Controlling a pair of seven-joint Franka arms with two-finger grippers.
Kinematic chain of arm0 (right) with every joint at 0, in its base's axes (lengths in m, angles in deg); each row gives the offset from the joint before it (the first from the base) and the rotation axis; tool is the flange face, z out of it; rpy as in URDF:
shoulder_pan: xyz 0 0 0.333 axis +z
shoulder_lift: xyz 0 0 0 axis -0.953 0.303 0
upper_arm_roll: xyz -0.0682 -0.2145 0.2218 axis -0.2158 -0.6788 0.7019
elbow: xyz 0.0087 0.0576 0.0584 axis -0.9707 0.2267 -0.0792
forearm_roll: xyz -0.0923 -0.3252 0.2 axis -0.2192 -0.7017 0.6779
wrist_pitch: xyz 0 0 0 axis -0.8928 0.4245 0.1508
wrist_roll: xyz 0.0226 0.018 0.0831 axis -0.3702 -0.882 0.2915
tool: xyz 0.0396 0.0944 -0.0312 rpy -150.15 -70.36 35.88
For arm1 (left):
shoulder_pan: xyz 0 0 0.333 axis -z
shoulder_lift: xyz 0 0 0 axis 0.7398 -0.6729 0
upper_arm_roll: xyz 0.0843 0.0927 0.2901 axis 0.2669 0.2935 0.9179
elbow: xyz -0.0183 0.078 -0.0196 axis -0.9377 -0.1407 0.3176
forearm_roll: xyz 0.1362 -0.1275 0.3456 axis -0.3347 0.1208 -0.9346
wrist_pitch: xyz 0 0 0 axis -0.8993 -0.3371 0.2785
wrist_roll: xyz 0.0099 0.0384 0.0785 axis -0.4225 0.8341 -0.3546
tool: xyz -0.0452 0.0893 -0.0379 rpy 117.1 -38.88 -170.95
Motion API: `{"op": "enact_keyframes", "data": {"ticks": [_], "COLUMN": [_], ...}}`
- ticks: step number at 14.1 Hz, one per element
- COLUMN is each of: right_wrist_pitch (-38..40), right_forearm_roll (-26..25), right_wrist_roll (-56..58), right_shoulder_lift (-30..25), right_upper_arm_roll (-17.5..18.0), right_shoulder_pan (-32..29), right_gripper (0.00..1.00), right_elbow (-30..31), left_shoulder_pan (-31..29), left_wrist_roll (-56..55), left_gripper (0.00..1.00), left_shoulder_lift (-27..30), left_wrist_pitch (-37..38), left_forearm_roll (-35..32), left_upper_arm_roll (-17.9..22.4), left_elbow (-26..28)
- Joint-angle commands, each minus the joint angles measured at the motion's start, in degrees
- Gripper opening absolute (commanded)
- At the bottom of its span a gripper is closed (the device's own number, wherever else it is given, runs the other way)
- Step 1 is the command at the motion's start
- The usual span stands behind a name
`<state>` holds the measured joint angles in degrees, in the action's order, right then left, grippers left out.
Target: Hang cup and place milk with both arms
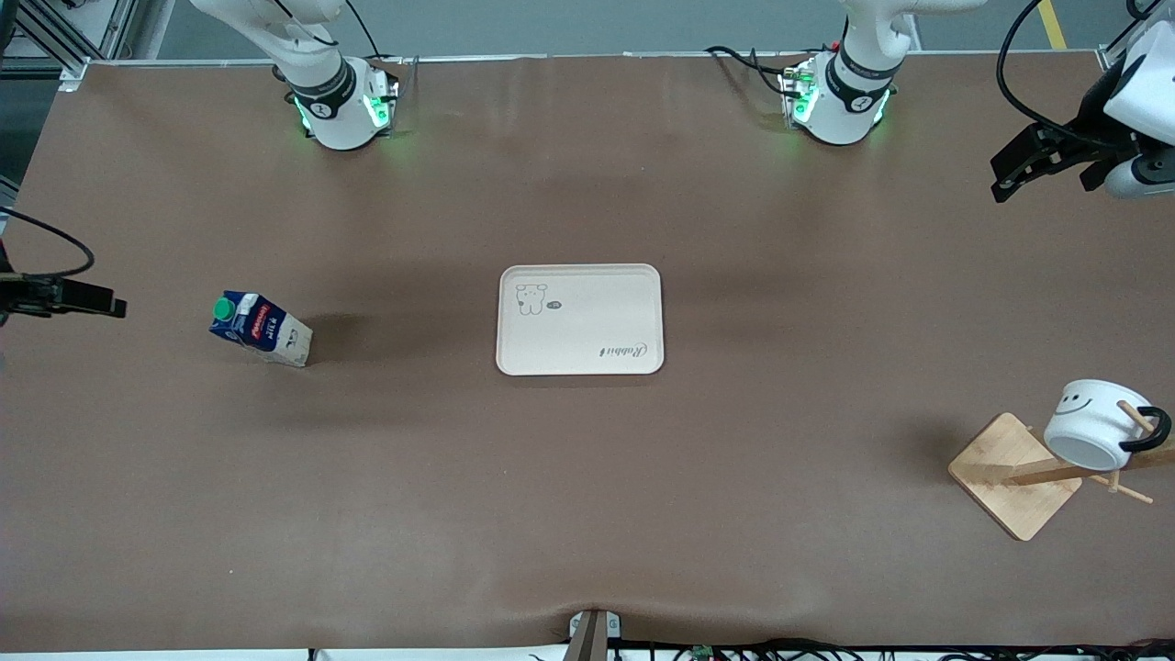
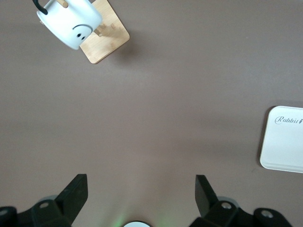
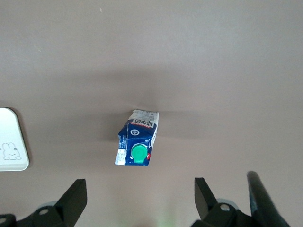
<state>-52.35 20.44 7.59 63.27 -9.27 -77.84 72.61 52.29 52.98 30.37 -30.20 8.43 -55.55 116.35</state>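
The white cup (image 1: 1097, 424) with the smiley face hangs by its black handle on a peg of a wooden rack (image 1: 1014, 475) toward the left arm's end of the table. It also shows in the left wrist view (image 2: 68, 21). The blue milk carton (image 1: 260, 329) with a green cap stands on the table toward the right arm's end, and also shows in the right wrist view (image 3: 137, 138). My left gripper (image 1: 1028, 165) is open and empty, up over the table's end, apart from the rack. My right gripper (image 1: 69, 298) is open and empty, up beside the milk.
A white tray (image 1: 580, 319) with a rabbit drawing lies at the table's middle. Its edge shows in the left wrist view (image 2: 284, 139) and in the right wrist view (image 3: 9, 139). The rack's base (image 2: 105, 33) is a square wooden plate.
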Motion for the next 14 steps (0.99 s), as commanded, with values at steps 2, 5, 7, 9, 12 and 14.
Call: {"op": "enact_keyframes", "data": {"ticks": [2,5,7,9,12,14], "right_wrist_pitch": [4.5,0.6,-9.7,-14.5,-13.9,-13.9], "right_forearm_roll": [4.4,2.7,1.5,1.3,1.0,0.7], "right_wrist_roll": [-0.8,-5.3,-5.3,-4.9,-4.7,-4.7], "right_shoulder_lift": [-6.1,-14.5,-23.4,-26.5,-25.1,-24.9], "right_upper_arm_roll": [0.5,0.6,1.1,1.2,1.1,1.3], "right_shoulder_pan": [-1.2,-0.9,-0.7,-1.1,-0.9,-0.3], "right_gripper": [1.0,1.0,1.0,1.0,1.0,1.0], "right_elbow": [0.4,10.4,24.2,31.0,28.7,27.7], "left_shoulder_pan": [0.4,0.7,0.6,0.6,0.6,0.3], "left_wrist_roll": [1.1,1.1,1.2,1.2,2.1,3.6], "left_gripper": [1.0,1.0,1.0,1.0,1.0,1.0], "left_shoulder_lift": [0.6,0.6,0.7,0.7,0.6,0.6], "left_wrist_pitch": [0.3,0.0,0.0,0.0,0.1,0.1], "left_forearm_roll": [1.0,1.0,1.0,1.0,1.0,1.0], "left_upper_arm_roll": [0.2,0.0,0.0,0.0,0.0,0.1], "left_elbow": [0.4,0.4,0.3,-0.1,-0.9,-1.0]}}
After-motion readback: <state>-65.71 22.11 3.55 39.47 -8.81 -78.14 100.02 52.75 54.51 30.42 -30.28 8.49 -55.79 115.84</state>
